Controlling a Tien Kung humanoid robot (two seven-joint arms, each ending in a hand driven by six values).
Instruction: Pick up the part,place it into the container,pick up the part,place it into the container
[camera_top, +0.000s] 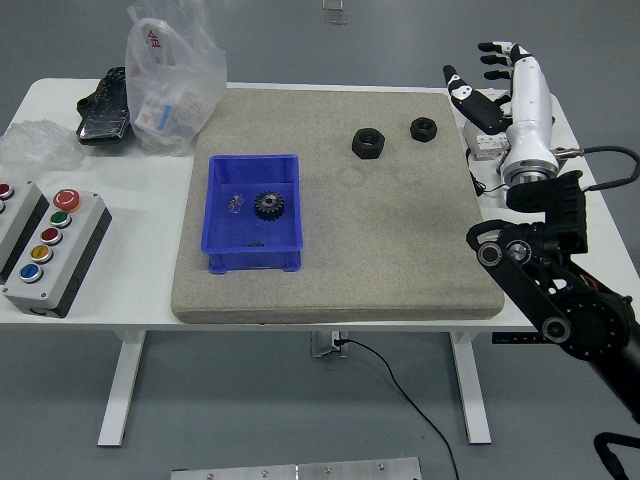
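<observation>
Head view: gear (267, 205) lies in the blue container (254, 225); right hand (505, 82), fingers spread and empty at two o'clock, is moving away from the nuts (368, 144).

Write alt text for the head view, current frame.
The robot's right hand hangs open and empty over the white table's far right side, away from the blue container, which holds a black gear. Two black nuts lie on the grey mat. A button box and plastic bag sit at left.
</observation>
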